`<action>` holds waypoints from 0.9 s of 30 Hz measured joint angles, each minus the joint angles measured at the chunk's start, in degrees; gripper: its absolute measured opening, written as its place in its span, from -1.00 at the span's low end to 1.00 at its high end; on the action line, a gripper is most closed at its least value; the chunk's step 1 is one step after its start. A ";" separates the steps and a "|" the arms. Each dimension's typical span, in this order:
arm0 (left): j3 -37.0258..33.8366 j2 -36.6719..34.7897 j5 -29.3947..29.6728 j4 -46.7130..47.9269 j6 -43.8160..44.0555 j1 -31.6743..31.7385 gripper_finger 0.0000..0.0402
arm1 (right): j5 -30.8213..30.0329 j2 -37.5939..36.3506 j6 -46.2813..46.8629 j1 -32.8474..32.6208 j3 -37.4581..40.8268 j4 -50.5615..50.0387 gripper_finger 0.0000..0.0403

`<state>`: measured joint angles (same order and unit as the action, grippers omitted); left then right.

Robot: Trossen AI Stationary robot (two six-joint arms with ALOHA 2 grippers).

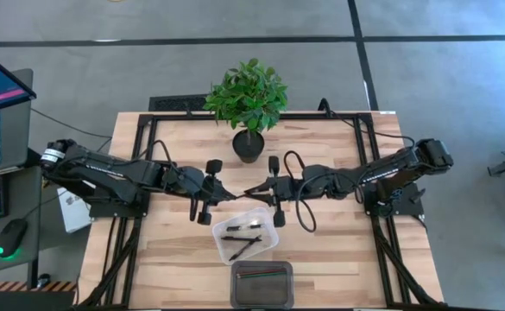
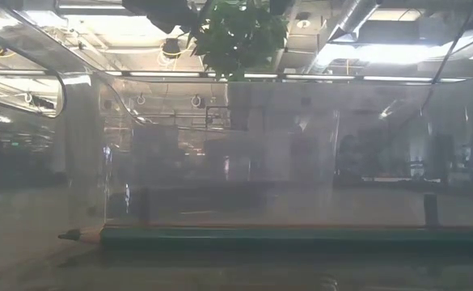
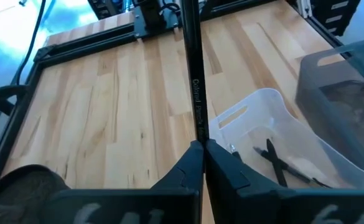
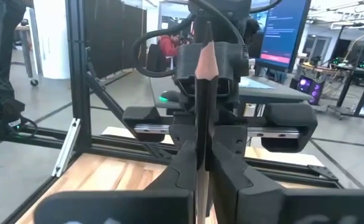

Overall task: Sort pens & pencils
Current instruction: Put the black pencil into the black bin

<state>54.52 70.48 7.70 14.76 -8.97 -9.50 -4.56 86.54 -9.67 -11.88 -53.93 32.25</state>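
Pencil [image 3: 194,81] handover is the step in hand: a slim dark pencil spans the gap above the table's [image 1: 338,259] middle, just behind the clear bin [image 1: 245,234] that holds the pens [image 1: 242,227]. The left gripper [image 3: 203,149] is clamped on one end, and the right gripper [image 4: 201,155] has its jaws narrowed onto the other, the sharpened tip standing up between its fingers. To do this well, I judge the right grip should be firm before the left lets go, and the left should open without dragging the shaft sideways. The grey bin [image 1: 261,282] at the table's near edge, already holding pencils [image 1: 261,273], looks like the destination.
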 joint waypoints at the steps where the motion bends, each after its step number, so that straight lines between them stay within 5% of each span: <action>1: 0.00 0.00 0.00 -0.04 0.02 0.00 -0.99 | -0.05 0.00 0.00 0.00 0.00 0.00 -0.80; 19: 0.04 -0.09 -2.24 5.19 -11.19 -0.13 -0.86 | 0.26 0.00 3.65 -1.96 0.00 -4.55 -0.80; 27: 0.07 -0.28 13.89 25.22 -1.28 -0.11 -0.69 | 0.34 -0.69 16.32 -7.07 -2.34 -20.79 -0.80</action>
<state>54.59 70.19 21.59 39.98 -10.25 -9.61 -4.22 85.86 6.65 -18.95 -56.27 11.46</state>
